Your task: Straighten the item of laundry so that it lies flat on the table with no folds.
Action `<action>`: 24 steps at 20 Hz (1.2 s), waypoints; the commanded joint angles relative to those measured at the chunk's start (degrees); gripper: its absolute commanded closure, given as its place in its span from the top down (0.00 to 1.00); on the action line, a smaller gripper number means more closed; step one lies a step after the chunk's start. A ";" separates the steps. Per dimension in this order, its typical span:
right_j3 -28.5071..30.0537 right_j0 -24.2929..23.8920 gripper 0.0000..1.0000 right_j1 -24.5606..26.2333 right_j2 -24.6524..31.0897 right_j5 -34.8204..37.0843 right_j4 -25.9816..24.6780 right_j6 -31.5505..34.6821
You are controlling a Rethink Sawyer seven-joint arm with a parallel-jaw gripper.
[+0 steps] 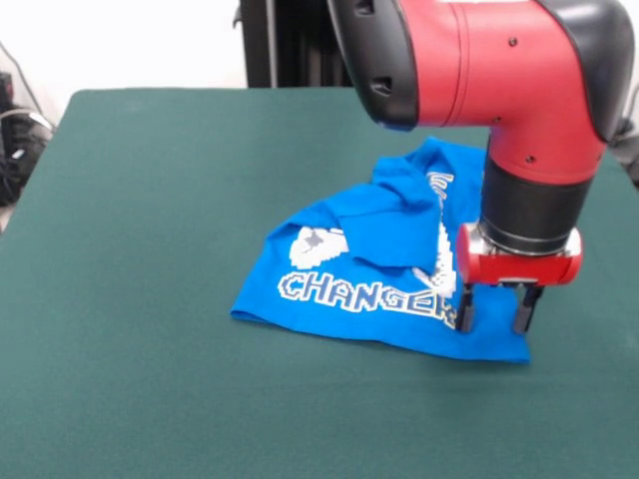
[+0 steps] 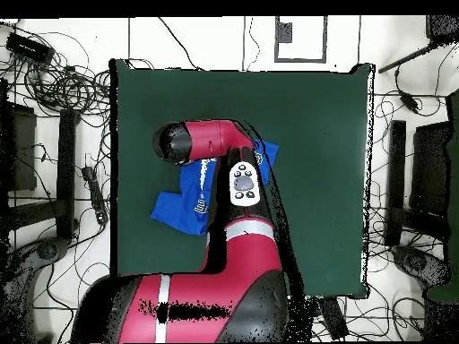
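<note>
The bright blue T-shirt [image 1: 369, 269] lies crumpled on the dark green table [image 1: 150, 220], right of centre in the front view. Part of it is folded over, so only "CHANGER" and parts of the other white letters and print show. My gripper [image 1: 494, 319] hangs from the red arm over the shirt's near right corner, its two dark fingers [image 1: 464, 311] spread apart and pointing down at the cloth, holding nothing. In the overhead view the arm [image 2: 215, 143] covers most of the shirt [image 2: 184, 204], and the gripper is hidden under it.
Cables and black stands [image 2: 54, 134] crowd the floor on both sides of the table in the overhead view. The robot's pedestal [image 1: 290, 45] stands at the far edge in the front view.
</note>
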 commanded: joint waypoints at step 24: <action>15.72 -1.04 1.00 -9.93 3.48 3.77 2.63 5.51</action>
